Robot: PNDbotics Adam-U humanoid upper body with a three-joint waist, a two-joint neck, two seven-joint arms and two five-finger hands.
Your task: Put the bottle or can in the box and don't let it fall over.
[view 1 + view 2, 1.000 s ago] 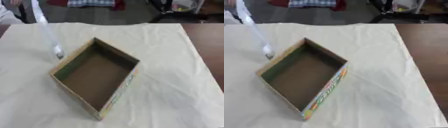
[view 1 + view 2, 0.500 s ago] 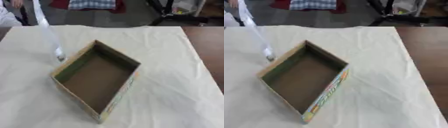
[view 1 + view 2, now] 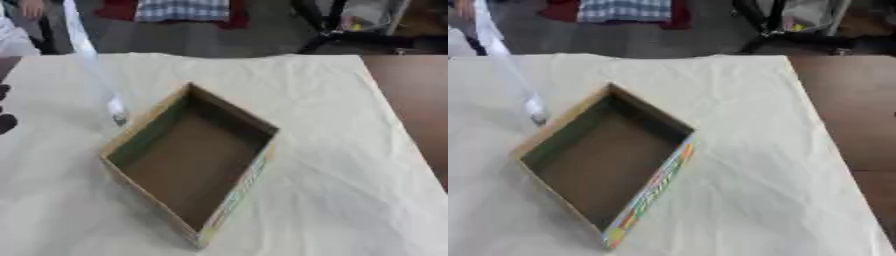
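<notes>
At the middle of the desk, on a cream cloth that covered most of it, lay the open-topped cardboard box. It was turned like a diamond, with one corner towards 12 o'clock and one towards 6 o'clock. Its inner walls looked greenish on the 9 o'clock side, its floor was plain brown, and the outer wall facing 4 o'clock carried bright printing. Bare brown desk showed at 3 o'clock, beyond the edge of the cloth.

From the 11 o'clock corner a long, pale, slender thing slanted down across the cloth. Its lower end, a small pale and dark tip, came just beside the 9 o'clock corner of the box, outside the wall. Whether it touched the cardboard, and whether it was the bottle, could not be told.

At 9 o'clock, right at the frame edge in the left eye view, dark shapes showed that seemed to be the left robot hand, apart from the box. Too little of it showed to tell whether it was open or closed. The right robot hand appeared in neither view
</notes>
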